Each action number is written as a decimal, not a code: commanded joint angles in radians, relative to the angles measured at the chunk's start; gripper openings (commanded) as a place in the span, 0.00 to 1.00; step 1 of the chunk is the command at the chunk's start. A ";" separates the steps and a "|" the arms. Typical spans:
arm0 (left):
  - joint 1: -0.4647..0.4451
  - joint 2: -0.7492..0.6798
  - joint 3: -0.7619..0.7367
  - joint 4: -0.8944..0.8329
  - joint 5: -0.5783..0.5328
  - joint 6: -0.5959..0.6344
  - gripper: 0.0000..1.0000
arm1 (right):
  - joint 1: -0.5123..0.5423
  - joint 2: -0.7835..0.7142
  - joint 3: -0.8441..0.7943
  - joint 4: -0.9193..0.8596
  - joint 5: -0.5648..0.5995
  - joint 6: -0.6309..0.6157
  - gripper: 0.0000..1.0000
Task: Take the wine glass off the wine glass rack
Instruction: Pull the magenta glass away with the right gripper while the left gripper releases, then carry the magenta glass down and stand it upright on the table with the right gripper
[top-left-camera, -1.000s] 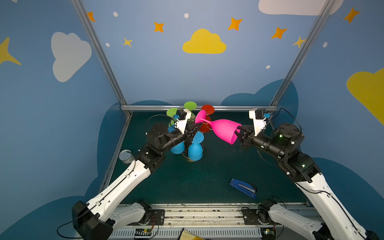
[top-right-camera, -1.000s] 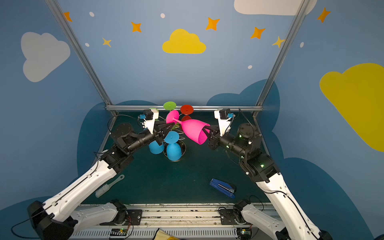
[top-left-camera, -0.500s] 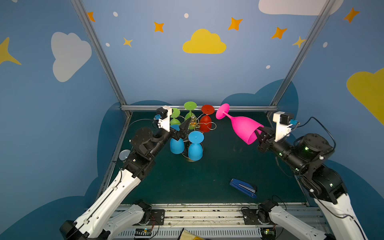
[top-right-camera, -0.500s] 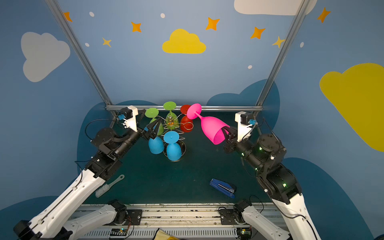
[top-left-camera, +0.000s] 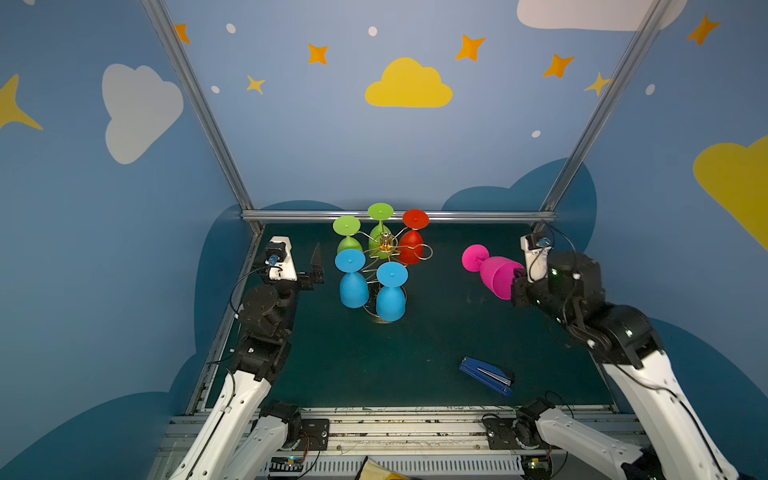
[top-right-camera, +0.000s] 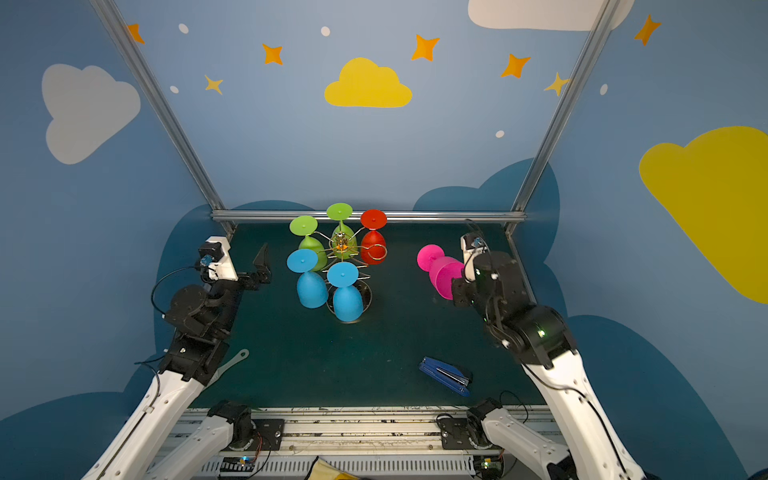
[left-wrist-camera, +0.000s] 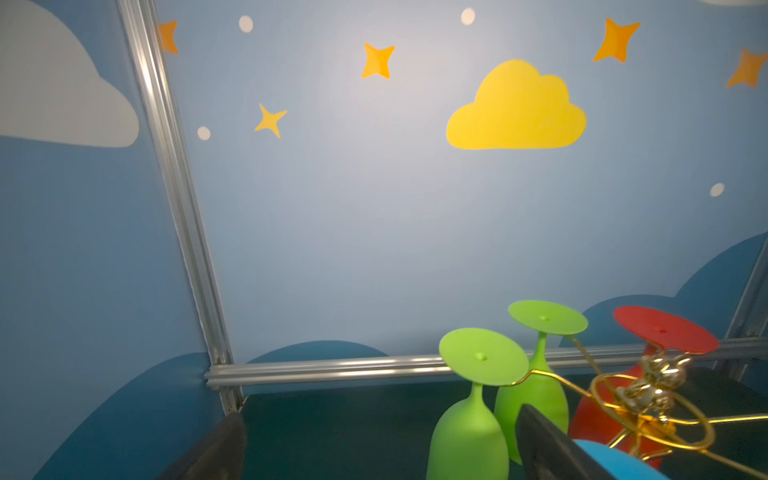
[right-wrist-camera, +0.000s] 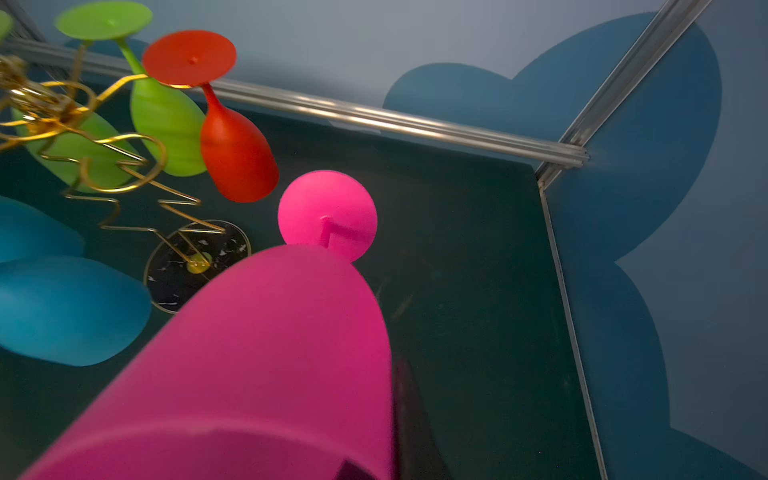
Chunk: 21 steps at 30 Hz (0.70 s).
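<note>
The wine glass rack stands mid-table, gold wire, with two green, one red and two blue glasses hanging bowl-down. The pink wine glass is off the rack, tilted in the air to its right, foot toward the rack. My right gripper is shut on its rim, one finger inside the bowl and one outside. My left gripper is open and empty, left of the rack, next to the blue glasses.
A blue stapler lies front right on the dark green mat. A flat grey tool lies at the mat's left edge beside the left arm. An aluminium rail and blue walls close the back and sides.
My right gripper carried the pink glass away from the rack, to the right and lower. My left gripper opened and drew back to the left of the rack.
</note>
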 joint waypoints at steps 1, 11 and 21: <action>0.030 -0.011 -0.027 0.012 -0.031 -0.056 0.99 | -0.055 0.132 0.058 -0.023 -0.037 -0.028 0.00; 0.065 -0.058 -0.053 -0.024 -0.049 -0.065 0.99 | -0.126 0.604 0.341 -0.045 -0.101 -0.082 0.00; 0.071 -0.058 -0.060 -0.036 -0.057 -0.069 1.00 | -0.139 0.942 0.671 -0.158 -0.092 -0.134 0.00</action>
